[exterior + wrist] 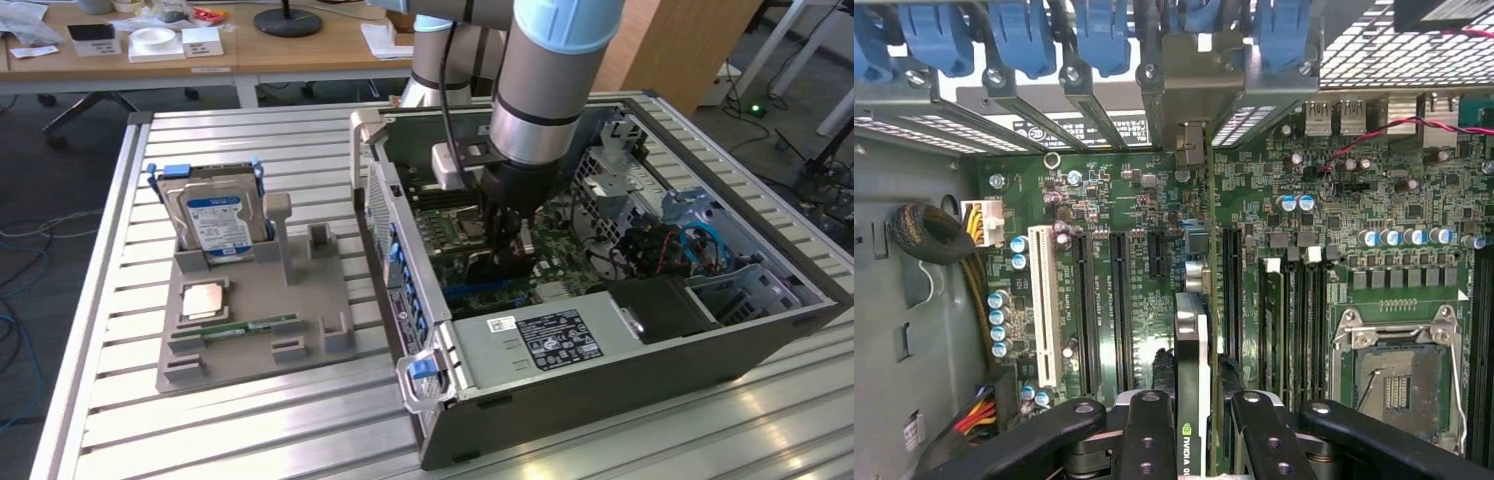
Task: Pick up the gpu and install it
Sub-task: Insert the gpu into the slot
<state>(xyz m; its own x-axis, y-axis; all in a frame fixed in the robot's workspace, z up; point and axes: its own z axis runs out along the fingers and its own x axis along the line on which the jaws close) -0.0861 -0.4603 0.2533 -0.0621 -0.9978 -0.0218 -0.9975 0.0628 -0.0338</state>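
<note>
The installing step is in hand. The black two-fingered gripper [505, 262] hangs inside the open grey metal computer case [641, 350], which lies along the slatted aluminium table's [267, 420] edge on the exterior view's right. Its fingers [1147, 435] pinch the gpu [1191, 340], a thin flat dark expansion card seen edge-on (a green logo shows on its rim). The card stands upright over the green motherboard [1114, 200], among the long black slots [1119, 300]. Whether its lower edge already sits in a slot I cannot tell. Seating it, I judge, calls for a straight, even press with the card kept square to its slot.
</note>
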